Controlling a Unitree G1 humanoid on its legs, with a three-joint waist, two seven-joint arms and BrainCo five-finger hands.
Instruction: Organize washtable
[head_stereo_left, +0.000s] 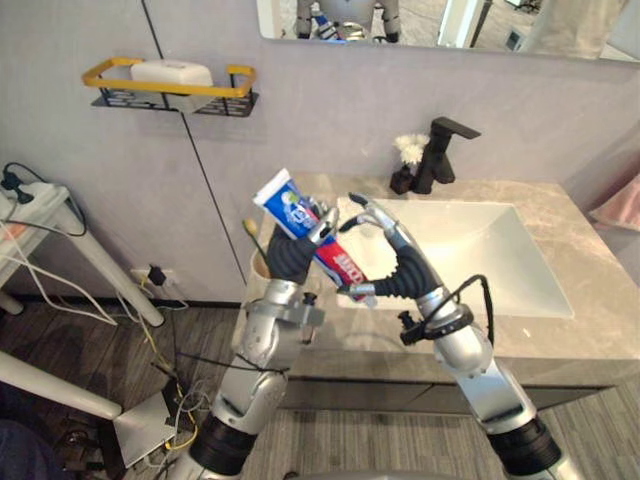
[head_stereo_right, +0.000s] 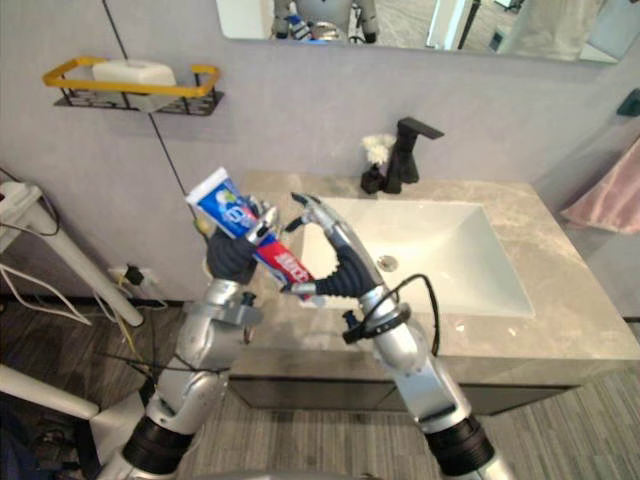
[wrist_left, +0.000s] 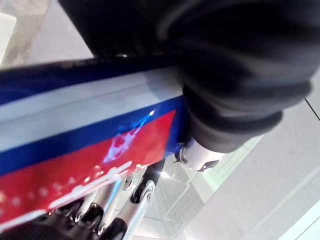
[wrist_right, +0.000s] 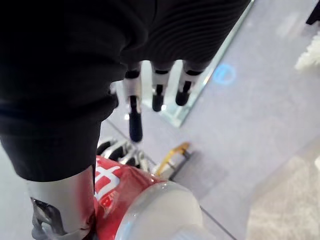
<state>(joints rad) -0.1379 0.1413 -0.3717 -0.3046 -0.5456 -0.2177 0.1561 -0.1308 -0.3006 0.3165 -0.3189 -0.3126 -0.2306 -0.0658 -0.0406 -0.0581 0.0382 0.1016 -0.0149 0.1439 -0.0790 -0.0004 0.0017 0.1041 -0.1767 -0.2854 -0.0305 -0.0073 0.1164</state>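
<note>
Left hand (head_stereo_left: 295, 252) has its fingers curled round the toothpaste tube (head_stereo_left: 288, 204). Tube is tilted, in the air over the left end of the counter (head_stereo_left: 598, 330), left of the sink (head_stereo_left: 500, 262). Right hand (head_stereo_left: 392, 258) is just right of it, fingers straight, thumb by the cap end.

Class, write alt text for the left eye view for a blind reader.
The left hand holds a toothpaste tube up, fingers curled round it, with the open right hand beside its lower end. Behind lie a white sink with a black faucet, and a yellow wall shelf bearing soap.
</note>
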